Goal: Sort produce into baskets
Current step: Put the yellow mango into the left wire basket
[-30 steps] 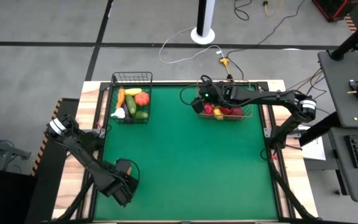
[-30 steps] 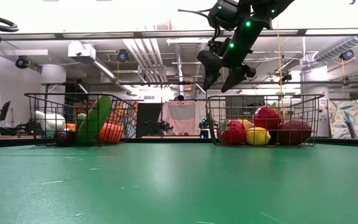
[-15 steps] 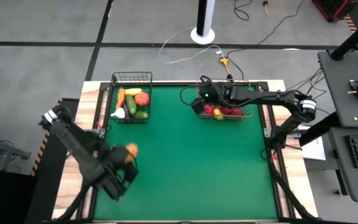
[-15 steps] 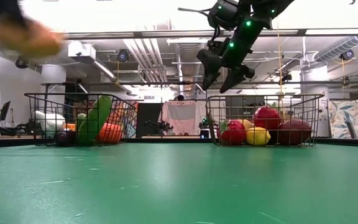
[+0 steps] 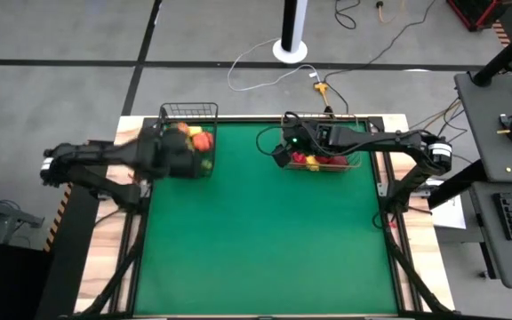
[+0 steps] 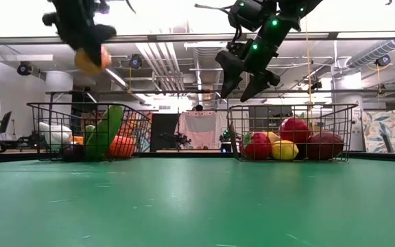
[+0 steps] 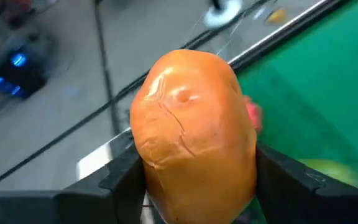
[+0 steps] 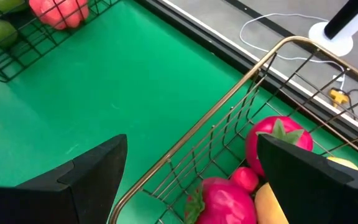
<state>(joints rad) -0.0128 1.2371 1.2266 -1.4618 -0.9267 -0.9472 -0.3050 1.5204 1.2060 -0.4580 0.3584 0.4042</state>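
A: left gripper (image 6: 88,51) is clamped on an orange vegetable (image 7: 194,134); it sits squarely between the two fingers (image 7: 120,177), bulging out past the tips; held high above the black basket (image 5: 188,111) at the table's far-left corner.

B: vs a second ago?

A: then that arm was down at the near-left edge of the green mat (image 5: 265,240); it has since swung up and across to the basket; right gripper (image 6: 244,72) hasn't moved, jaws spread wide and empty over the left end of the brownish basket (image 6: 290,108) of red and yellow fruit (image 6: 284,149).
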